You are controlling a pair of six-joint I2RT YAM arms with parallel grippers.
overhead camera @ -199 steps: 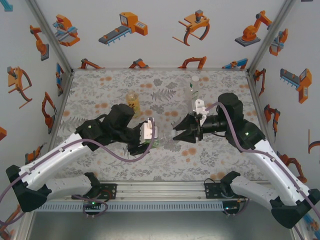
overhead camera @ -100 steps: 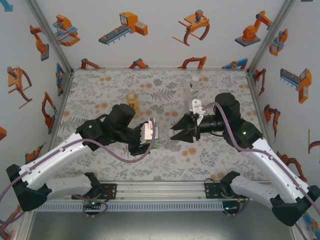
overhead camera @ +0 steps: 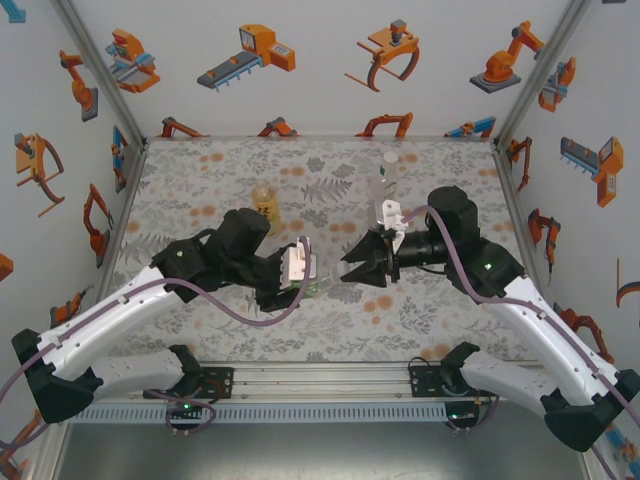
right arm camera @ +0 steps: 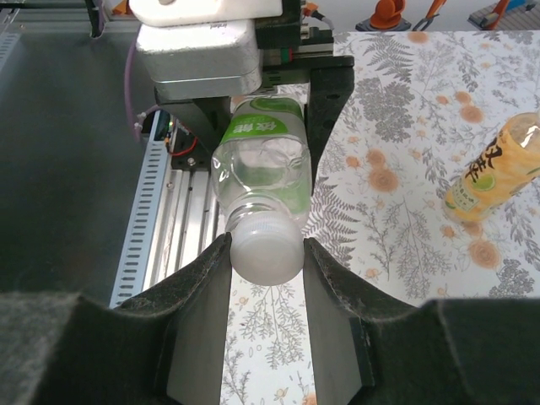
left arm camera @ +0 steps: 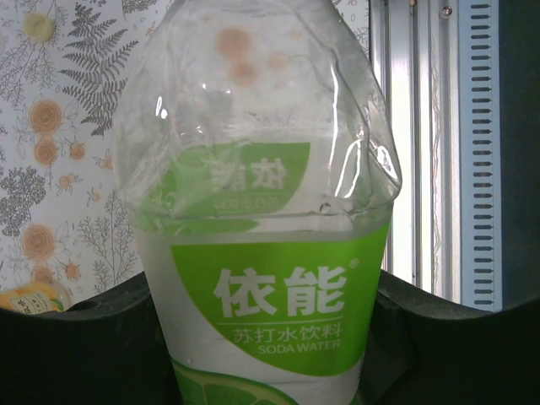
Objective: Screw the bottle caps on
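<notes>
Floral tabletop (overhead camera: pixel 200 175), amber bottle (overhead camera: pixel 265 201) on it, white walls (overhead camera: pixel 320 105), orange robot stickers (overhead camera: pixel 250 55)

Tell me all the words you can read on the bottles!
"依能": big white characters on the label of the green bottle.
"苏打水饮料": smaller line just below them.
"SODA WATER": under that, on the same label.
Amber bottle: dark characters on its yellow label, too blurred to read.
</notes>
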